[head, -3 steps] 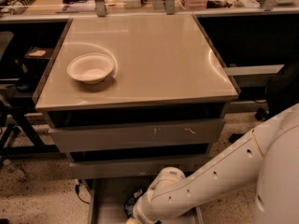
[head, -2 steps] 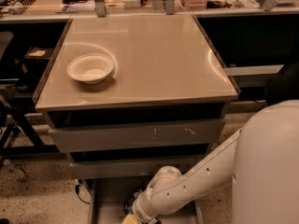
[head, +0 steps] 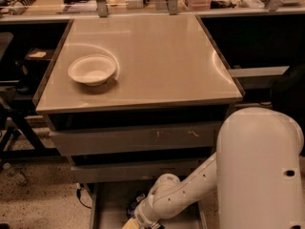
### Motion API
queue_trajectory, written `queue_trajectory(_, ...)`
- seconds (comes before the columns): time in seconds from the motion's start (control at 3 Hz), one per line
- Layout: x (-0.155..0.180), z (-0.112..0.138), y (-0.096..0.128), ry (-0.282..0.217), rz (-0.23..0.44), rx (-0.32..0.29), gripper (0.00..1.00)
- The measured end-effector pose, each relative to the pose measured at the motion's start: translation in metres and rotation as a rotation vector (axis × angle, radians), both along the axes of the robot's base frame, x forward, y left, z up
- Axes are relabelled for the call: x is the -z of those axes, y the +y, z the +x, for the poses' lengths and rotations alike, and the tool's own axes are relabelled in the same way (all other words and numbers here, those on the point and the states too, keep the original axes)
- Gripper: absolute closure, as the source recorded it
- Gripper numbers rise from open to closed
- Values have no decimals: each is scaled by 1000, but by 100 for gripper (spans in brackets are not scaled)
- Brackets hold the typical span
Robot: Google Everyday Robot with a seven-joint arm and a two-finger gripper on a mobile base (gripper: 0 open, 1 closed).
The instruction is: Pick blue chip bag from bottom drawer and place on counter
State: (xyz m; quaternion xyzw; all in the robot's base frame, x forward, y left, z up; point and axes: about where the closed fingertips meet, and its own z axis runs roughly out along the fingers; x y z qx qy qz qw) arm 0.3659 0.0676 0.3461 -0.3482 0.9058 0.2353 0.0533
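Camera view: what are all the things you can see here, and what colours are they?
bowl: one, white, on the counter's left side
counter: one, beige, middle of the view
closed drawers: two, grey, under the counter
bottom drawer: one, grey, pulled out near the floor
bench: one, cluttered, behind the counter
arm: one, white, reaching down into the bottom drawer
hand: one, low inside the bottom drawer

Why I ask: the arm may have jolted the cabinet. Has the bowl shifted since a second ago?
No. The bowl sits at the same spot on the counter; the tool is low over the bottom drawer.
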Motion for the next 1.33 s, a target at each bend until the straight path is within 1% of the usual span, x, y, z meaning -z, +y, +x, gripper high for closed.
queue_trajectory(0.33,1,-1,1,4,0,-1,0)
queue_trajectory(0.67,30,-10,7,47,11,6,0)
queue_trajectory(1.0,106,-8,10,111,8,72,0)
queue_trajectory(1.33,111,-9,12,115,10,74,0)
